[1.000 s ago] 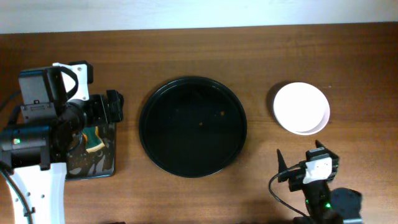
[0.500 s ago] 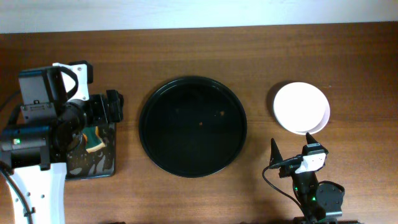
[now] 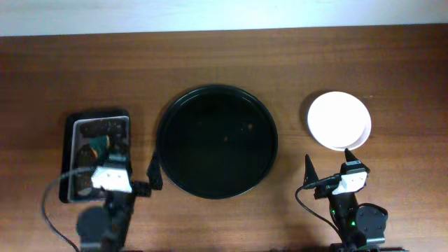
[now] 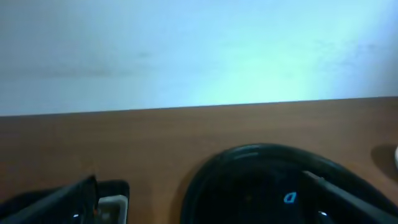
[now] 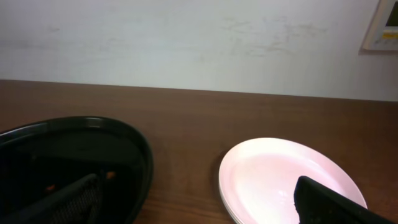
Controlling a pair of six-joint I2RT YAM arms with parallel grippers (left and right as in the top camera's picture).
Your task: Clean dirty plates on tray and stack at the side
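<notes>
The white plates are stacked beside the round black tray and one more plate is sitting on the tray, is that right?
Not quite. The plates are stacked beside the round black tray, but no plate sits on it; the overhead view shows only a few orange specks there.

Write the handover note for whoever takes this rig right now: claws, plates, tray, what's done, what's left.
Claws: the left claw is open and empty, at the near edge by the sponge tray. The right claw is open and empty, at the near edge just short of the plates.
Things: the plates are stacked on the table to the right of the tray and look clean white. At least two rims show; the exact count is not clear. The tray holds no plates, only a few orange specks.
Done: tray cleared, plates stacked at the side.
Left: probably nothing; confirm the stack count.
</notes>
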